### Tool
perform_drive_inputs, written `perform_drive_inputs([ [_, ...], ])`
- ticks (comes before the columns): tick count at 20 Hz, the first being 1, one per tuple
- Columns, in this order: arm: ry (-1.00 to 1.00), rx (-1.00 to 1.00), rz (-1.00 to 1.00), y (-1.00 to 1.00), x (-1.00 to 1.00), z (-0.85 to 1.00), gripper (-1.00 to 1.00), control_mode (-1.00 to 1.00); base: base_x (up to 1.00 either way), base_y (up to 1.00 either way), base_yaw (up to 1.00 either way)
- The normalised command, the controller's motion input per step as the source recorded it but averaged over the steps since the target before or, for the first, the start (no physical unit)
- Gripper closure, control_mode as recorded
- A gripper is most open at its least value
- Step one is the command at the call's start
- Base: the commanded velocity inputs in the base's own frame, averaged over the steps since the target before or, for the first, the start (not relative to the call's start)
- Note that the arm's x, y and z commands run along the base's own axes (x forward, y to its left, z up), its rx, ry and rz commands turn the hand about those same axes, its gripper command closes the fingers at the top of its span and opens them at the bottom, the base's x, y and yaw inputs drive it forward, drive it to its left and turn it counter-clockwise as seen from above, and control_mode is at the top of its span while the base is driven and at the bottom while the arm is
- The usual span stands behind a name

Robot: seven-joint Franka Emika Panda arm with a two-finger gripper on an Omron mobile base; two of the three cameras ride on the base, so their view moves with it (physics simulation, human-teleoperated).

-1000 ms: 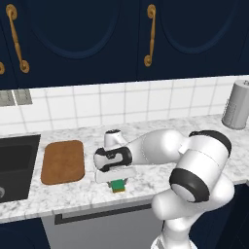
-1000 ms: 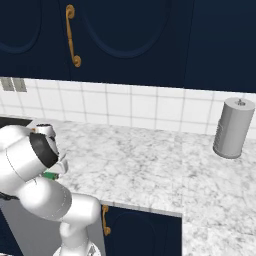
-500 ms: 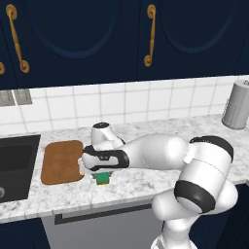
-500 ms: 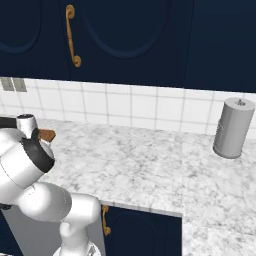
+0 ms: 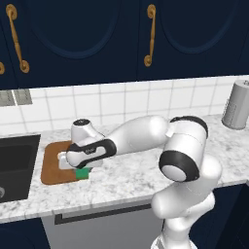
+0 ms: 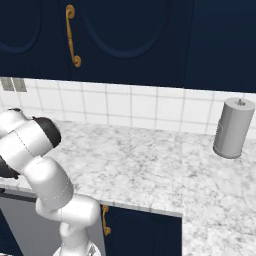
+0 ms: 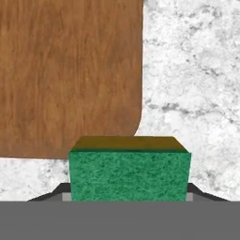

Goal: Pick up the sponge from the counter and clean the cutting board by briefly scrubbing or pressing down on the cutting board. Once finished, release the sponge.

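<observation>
The fingers (image 7: 130, 194) are clamped on the sponge (image 7: 130, 171), one on either side of it, holding it over the front right corner of the cutting board (image 5: 52, 163). The sponge (image 5: 83, 172) overlaps that corner and the marble desk (image 5: 126, 177) beside it. A grey canister (image 5: 237, 104) stands well apart from the board, by the tiled wall.

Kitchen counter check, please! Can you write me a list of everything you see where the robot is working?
Surface: marble counter, veined white-grey.
Job's things: brown cutting board beside the dark sink; green sponge with its yellow layer, held at the board's corner.
Clutter: grey canister at the far end by the tiled wall.
Grippers: gripper shut on the sponge, low over the board's edge.
Cables: nothing seen.
Surroundings: navy cabinets with brass handles, white wall tiles, wall outlets.
</observation>
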Motion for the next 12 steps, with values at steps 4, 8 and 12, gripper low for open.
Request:
perform_drive_inputs([
  [4, 0.00, 0.00, 0.00, 0.13, 0.04, 0.00, 1.00, -1.00, 0.00, 0.00, 0.00],
  [8, 0.00, 0.00, 0.00, 0.16, 0.32, -0.10, 1.00, -1.00, 0.00, 0.00, 0.00],
  [12, 0.01, -0.04, 0.00, 0.04, 0.33, -0.33, 1.00, -1.00, 0.00, 0.00, 0.00],
])
